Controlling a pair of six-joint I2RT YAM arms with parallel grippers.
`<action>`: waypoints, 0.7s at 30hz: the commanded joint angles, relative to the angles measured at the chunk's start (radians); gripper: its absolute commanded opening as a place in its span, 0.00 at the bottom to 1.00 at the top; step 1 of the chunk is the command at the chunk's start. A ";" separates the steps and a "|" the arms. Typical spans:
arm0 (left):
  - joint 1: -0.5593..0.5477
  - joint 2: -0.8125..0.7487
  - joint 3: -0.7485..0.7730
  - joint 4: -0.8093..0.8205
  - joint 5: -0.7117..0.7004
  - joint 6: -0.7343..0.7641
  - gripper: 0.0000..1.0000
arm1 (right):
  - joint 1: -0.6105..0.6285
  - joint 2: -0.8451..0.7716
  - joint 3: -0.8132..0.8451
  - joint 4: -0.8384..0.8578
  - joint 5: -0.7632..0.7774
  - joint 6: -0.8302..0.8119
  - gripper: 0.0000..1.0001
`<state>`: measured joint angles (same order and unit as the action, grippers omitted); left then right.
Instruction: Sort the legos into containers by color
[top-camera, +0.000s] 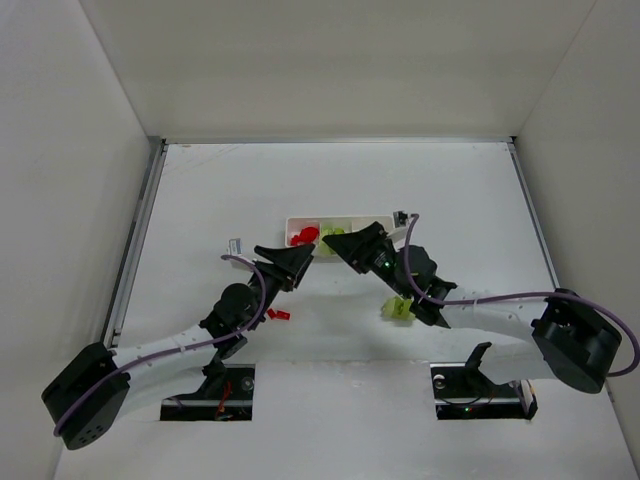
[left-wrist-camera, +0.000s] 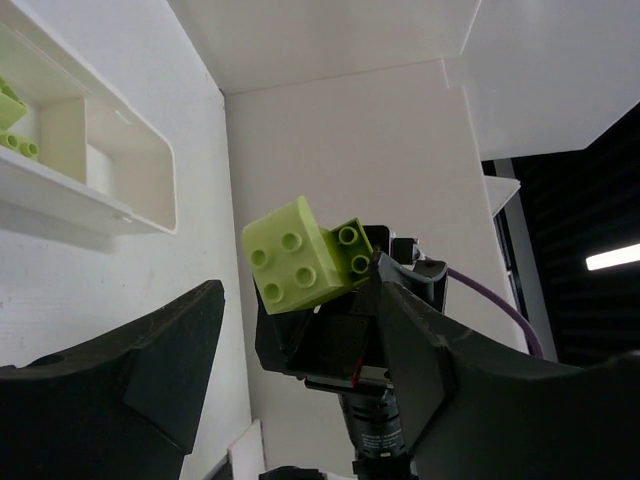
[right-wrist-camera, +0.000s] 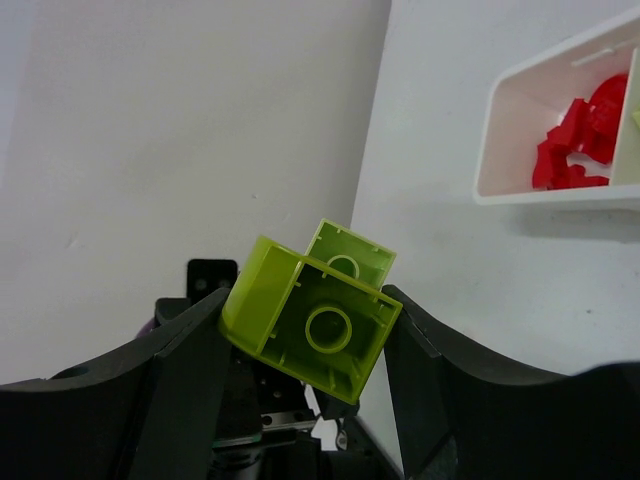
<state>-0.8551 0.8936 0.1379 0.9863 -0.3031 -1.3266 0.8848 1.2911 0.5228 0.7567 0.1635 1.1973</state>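
Your right hand (right-wrist-camera: 307, 305) is clamped on a tilted green brick (right-wrist-camera: 312, 330) beside the tray (right-wrist-camera: 500, 195). Your left hand (left-wrist-camera: 300, 295) is apart and empty. That slanted grip could drop it among the red bricks (right-wrist-camera: 575, 140).

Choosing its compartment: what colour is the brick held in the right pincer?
Yellow-green brick, clearest in the right wrist view.
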 joint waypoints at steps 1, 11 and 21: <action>0.012 -0.001 0.000 0.061 -0.022 -0.077 0.61 | 0.009 0.002 0.032 0.122 0.047 0.025 0.47; 0.041 0.086 0.054 0.068 0.015 -0.278 0.61 | 0.022 0.048 0.034 0.176 0.074 -0.005 0.47; 0.057 0.111 0.069 0.071 0.030 -0.303 0.60 | 0.041 0.111 0.043 0.217 0.061 -0.015 0.47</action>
<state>-0.8070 1.0042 0.1669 0.9939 -0.2806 -1.6115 0.9134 1.3975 0.5285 0.8856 0.2146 1.1961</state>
